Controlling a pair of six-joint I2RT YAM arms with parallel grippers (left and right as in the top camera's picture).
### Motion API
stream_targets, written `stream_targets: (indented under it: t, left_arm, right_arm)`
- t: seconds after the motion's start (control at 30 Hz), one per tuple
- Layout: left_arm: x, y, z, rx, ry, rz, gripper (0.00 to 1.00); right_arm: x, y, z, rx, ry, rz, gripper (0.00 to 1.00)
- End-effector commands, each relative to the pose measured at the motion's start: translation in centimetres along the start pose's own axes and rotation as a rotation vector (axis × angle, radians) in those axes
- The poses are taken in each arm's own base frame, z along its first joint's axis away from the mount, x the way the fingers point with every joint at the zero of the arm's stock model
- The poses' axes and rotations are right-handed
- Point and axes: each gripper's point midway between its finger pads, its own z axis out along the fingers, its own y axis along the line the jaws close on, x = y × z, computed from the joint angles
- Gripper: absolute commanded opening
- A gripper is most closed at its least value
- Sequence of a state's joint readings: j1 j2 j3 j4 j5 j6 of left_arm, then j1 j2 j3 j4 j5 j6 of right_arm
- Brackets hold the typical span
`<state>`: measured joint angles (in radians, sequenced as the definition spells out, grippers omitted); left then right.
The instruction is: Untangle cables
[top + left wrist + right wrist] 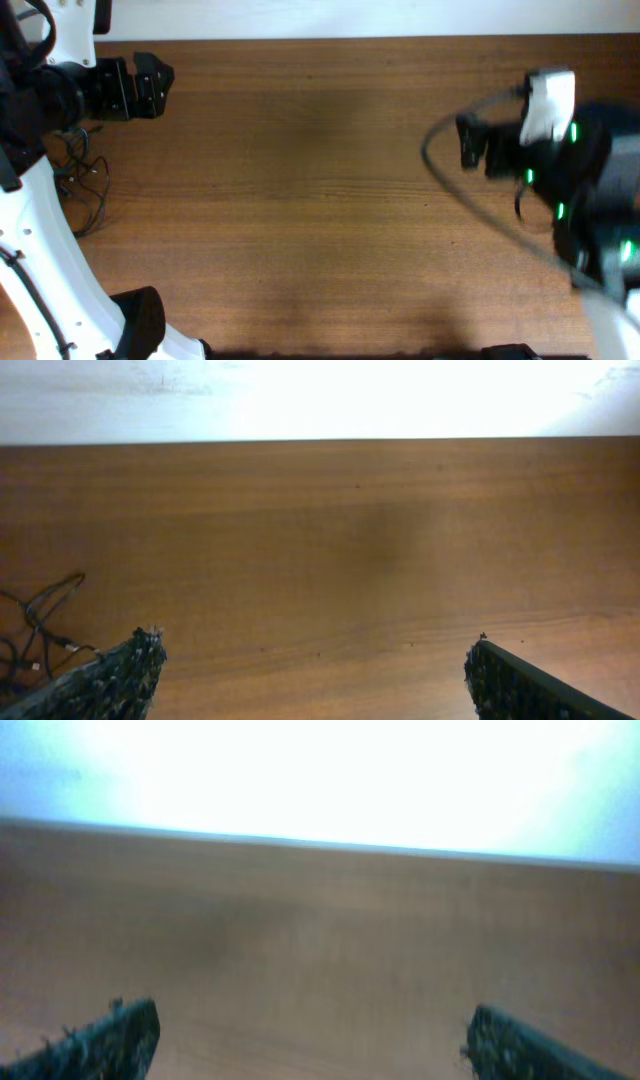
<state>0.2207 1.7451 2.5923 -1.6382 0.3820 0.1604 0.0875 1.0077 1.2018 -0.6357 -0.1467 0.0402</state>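
**Black cables lie by the left arm, both grippers spread wide**

Brown wood of the table (320, 210) fills the overhead view. The cables (82, 172) lie as a small loose clump of thin black loops at the table's far left. They sit just beside the white link of the left arm (42, 248). In the left wrist view the cables (42, 618) show in the lower left corner. One narrow loop reaches up and to the right, and other strands run off the picture's edge. Their plug ends are too small to make out.

The left gripper (166, 86) stands near the table's back edge, close to the clump but not touching it. Its jaws are spread wide. From its own camera, the left gripper (315, 643) has only bare wood showing between its two fingertips (140, 655).

The right gripper (466, 140) is over the right half of the table, well apart from the cables, and is blurred in the overhead view. Its jaws are also spread wide. In the right wrist view, the right gripper (310, 1013) frames only blurred wood. A thick grey cord (440, 175) belonging to the right arm (590, 200) loops out beside it.
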Motion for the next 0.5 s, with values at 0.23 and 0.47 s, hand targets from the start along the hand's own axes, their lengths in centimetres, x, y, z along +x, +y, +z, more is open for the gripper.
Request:
stream_targets:
  t: [0.23,0.47]
  left_arm:
    - [0.0,-0.1,0.4,0.008,0.009,0.013,1.00]
    - [0.0,-0.1,0.4,0.008,0.009,0.013,0.99]
  right_arm:
    - [12.8,-1.2,-2.6,0.035,-0.435,-0.063,0.99]
    - [18.1,-1.7,-0.7,0.034,-0.446,-0.062,0.99]
